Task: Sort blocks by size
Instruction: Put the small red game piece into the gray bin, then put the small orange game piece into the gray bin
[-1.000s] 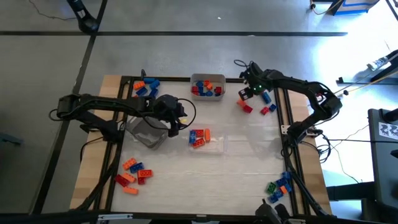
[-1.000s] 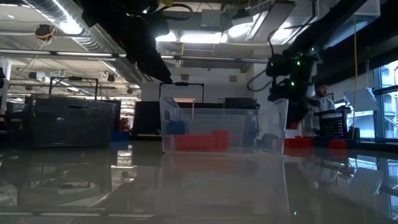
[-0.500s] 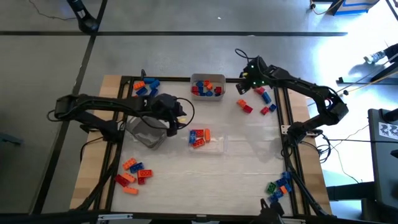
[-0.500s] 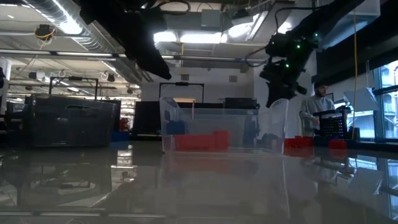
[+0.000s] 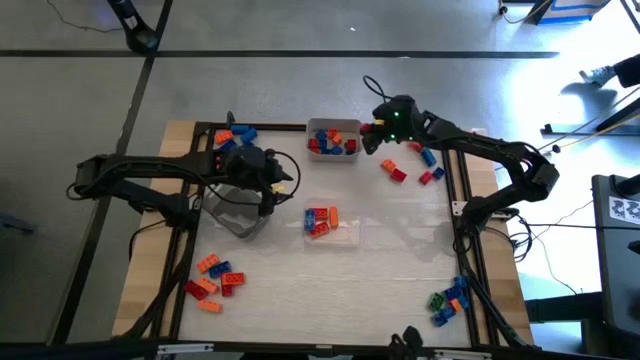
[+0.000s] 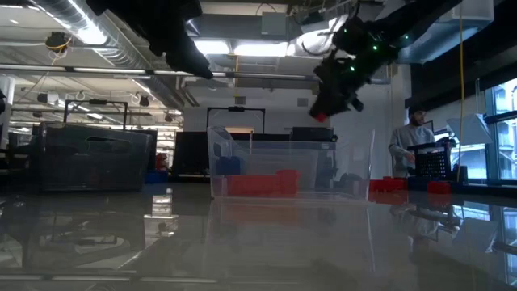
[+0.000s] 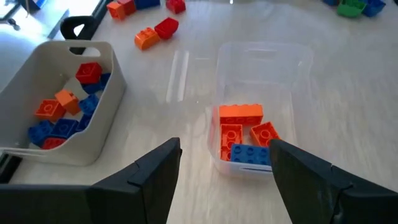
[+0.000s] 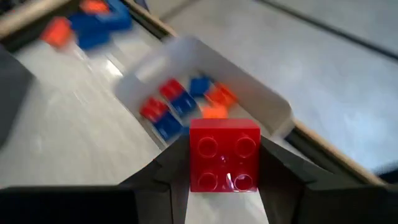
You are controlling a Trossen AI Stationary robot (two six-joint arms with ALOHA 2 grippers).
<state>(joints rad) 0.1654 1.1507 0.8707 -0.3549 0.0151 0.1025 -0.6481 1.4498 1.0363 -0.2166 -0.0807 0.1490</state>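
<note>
A red block (image 8: pixel 224 155) is clamped in the right pincer (image 5: pixel 372 137), now carried from the counter's far-right pile to beside the white bin (image 5: pixel 334 128); the left pincer (image 7: pixel 221 171) stays apart.

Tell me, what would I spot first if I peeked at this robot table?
Probably the red block squeezed between the right gripper's fingers, carried beside the white bin of small blocks at the table's far edge. Next, the clear tray mid-table holding orange and blue blocks, with the left gripper partly open up and to the left of it.
</note>
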